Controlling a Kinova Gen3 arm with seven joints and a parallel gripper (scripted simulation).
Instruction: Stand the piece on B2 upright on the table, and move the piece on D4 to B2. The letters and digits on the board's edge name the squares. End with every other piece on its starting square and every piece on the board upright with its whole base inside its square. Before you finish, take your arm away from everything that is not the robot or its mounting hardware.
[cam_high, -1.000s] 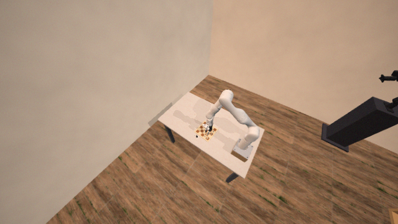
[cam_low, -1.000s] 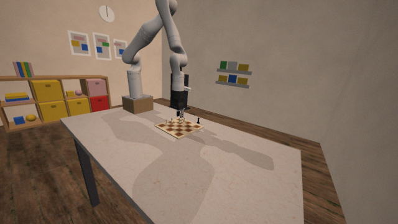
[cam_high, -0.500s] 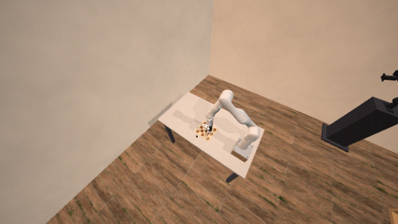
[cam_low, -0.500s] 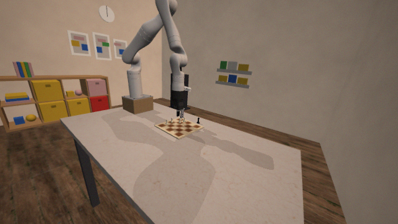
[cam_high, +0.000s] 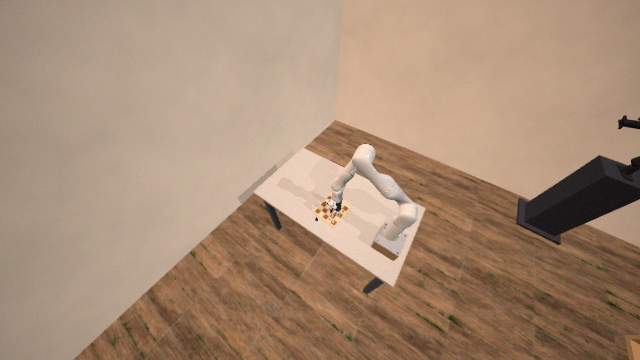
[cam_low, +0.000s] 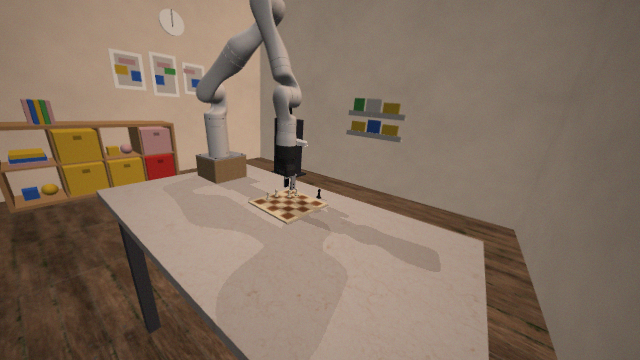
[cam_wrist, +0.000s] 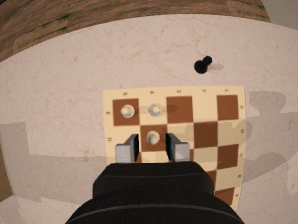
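Observation:
The small chessboard (cam_wrist: 178, 135) lies on the table; it also shows in the exterior view (cam_low: 288, 204). A black piece (cam_wrist: 202, 64) stands upright on the table just off the board's edge, also seen in the exterior view (cam_low: 319, 193). My gripper (cam_wrist: 152, 142) is low over the board, open, with one finger on each side of a white piece (cam_wrist: 152, 137). I cannot tell whether the fingers touch it. Two more white pieces (cam_wrist: 127, 111) (cam_wrist: 154, 110) stand in the row beyond it. The square labels are too small to read.
The arm's base (cam_low: 220, 167) sits on a box at the table's far end. A shelf with coloured bins (cam_low: 90, 155) stands by the wall, away from the table. The table edge runs close behind the black piece.

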